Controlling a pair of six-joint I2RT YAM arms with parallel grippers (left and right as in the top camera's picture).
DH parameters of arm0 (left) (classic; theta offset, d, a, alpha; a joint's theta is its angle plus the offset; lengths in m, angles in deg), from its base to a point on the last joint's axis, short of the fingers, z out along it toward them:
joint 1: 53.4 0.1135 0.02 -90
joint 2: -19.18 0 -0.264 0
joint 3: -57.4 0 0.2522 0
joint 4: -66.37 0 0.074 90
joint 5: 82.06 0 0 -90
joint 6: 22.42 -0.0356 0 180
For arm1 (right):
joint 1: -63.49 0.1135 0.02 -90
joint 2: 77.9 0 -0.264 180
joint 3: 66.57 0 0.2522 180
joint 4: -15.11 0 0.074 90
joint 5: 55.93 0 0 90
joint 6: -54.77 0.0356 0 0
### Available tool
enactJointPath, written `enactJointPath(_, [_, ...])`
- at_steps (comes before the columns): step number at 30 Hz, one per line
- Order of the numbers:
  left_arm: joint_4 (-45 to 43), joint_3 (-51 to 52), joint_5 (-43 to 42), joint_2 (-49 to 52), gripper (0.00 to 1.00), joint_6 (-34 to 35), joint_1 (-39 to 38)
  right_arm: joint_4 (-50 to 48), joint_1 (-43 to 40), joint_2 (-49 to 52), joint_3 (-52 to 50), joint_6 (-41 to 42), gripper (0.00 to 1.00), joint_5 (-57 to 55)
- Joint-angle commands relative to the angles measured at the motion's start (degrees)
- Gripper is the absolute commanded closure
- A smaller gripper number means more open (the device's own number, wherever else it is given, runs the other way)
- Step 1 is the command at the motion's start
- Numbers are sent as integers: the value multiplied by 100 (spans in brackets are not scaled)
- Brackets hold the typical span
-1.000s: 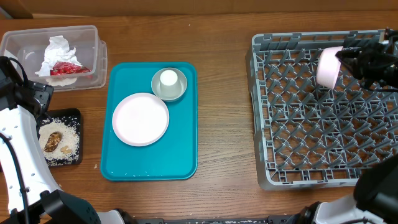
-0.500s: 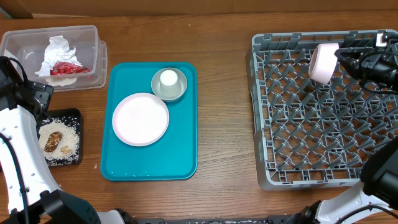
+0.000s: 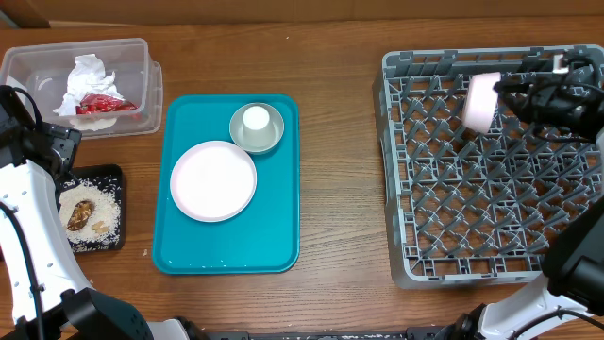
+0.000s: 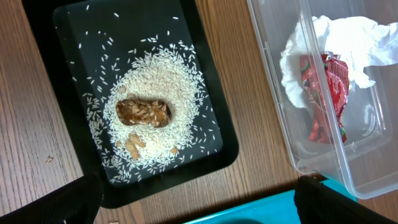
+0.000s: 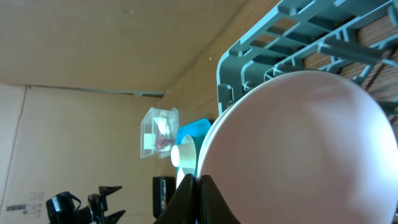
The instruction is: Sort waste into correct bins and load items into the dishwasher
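Observation:
My right gripper [image 3: 507, 94] is shut on the rim of a pinkish-white bowl [image 3: 479, 101] and holds it on edge above the back of the grey dish rack [image 3: 397, 236]. The bowl fills the right wrist view [image 5: 298, 149], with my fingers [image 5: 200, 193] pinched on its edge. A plate [image 3: 213, 180] lies on the teal tray, beside the white cup [image 3: 256, 119], which stands in the grey-green bowl [image 3: 240, 138]. My left gripper [image 4: 196, 208] is open and empty over the black tray [image 4: 208, 155], which holds rice [image 4: 177, 81] and brown lumps [image 4: 143, 112]. The napkin [image 4: 348, 31] and red wrapper [image 4: 329, 74] lie in the clear tub [image 4: 280, 112].
The teal serving tray [image 3: 278, 236] sits mid-table. The clear tub [image 3: 28, 61] is at the back left and the black tray [image 3: 115, 175] lies in front of it. The rack's upright pegs stand under the held bowl.
My right gripper has carried the bowl leftward over the back of the rack. The left arm and the things on the teal tray have not moved.

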Motion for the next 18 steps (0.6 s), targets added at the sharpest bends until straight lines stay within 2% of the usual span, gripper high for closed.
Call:
enactJointPath(1, [-7, -9, 81, 35, 0, 72, -13, -118, 92, 2, -35, 79, 96, -105])
enactJointPath(4, [-7, -9, 81, 35, 0, 72, -13, -157, 20, 2, -35, 577, 96, -531])
enactJointPath(8, [-4, -9, 81, 37, 0, 72, -11, -74, -195, 2, -35, 603, 96, -664])
enactJointPath(10, [-4, -9, 81, 37, 0, 72, -13, -85, -284, 2, -24, 603, 86, -739])
enactJointPath(18, [-7, -9, 81, 37, 0, 74, -13, 549, -623, 2, 420, 610, 85, -1989])
